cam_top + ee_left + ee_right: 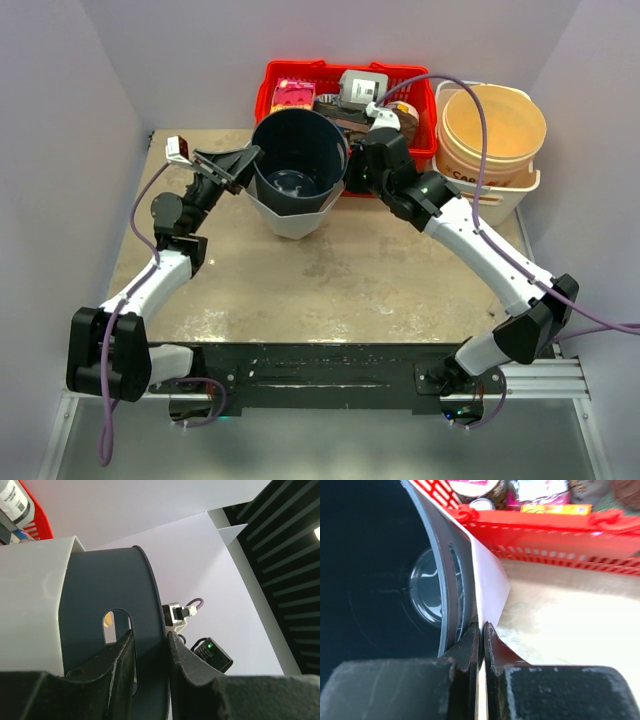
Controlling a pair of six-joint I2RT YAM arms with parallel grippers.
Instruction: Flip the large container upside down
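The tabletop [400, 290] is a worn tan sheet. The large container [292, 215] stands on it at 12 o'clock, upright with its mouth facing up. It has a dark round inner wall and a white outer skin, and its shiny floor shows through the opening.

Directly behind it, at 12 o'clock past the table's far edge, is a red slatted basket [275, 80] packed with small goods. At 2 o'clock a white tub [520, 190] holds a tan round bucket [495, 125].

The left gripper [245, 160] meets the container's rim at 9 o'clock. In the left wrist view its fingers [122, 652] straddle the strip of dark wall between an oval handle slot and the rim, one in the slot and one past the rim's edge, clamping it.

The right gripper [352, 168] meets the rim at 3 o'clock. In its wrist view the fingertips [470, 640] are pressed almost together, with only the thin white outer skin of the container pinched between them and the dark rim just to their 9 o'clock side.

In the basket, a pink-topped pack [293, 95] lies at 11 o'clock from the container.
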